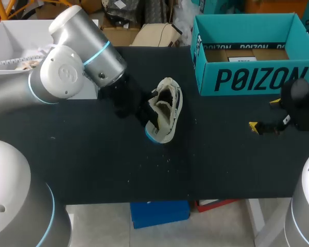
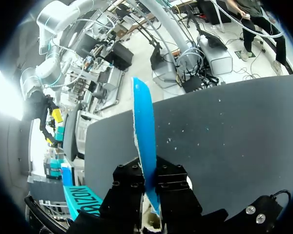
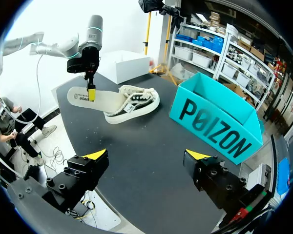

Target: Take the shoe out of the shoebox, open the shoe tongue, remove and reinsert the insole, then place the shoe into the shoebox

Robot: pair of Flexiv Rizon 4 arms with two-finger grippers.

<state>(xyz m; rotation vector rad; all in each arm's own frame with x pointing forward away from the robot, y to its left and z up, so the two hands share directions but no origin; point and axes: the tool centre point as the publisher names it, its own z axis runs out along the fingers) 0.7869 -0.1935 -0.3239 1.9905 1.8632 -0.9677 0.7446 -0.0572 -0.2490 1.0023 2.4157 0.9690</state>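
My left fingers [image 2: 161, 181] pinch the insole [image 2: 144, 131] edge-on to steer it at the shoe [image 1: 166, 109] — right fingers [image 3: 95, 159] hang spread near the shoebox [image 1: 247, 80], free.

- The shoe [image 1: 167, 105] is lined with fuzzy cream fleece.
- The insole [image 2: 145, 141] is backed in smooth blue foam.
- The shoebox [image 1: 247, 77], at two o'clock from the shoe, is made of smooth teal cardboard.
- The table [image 1: 92, 164] is topped in matt, dust-speckled black.
- The left arm [image 1: 67, 72] is cased in a satin grey shell.

Shoebox [image 1: 252, 77] top open (shoe [image 1: 167, 110] stands well apart).
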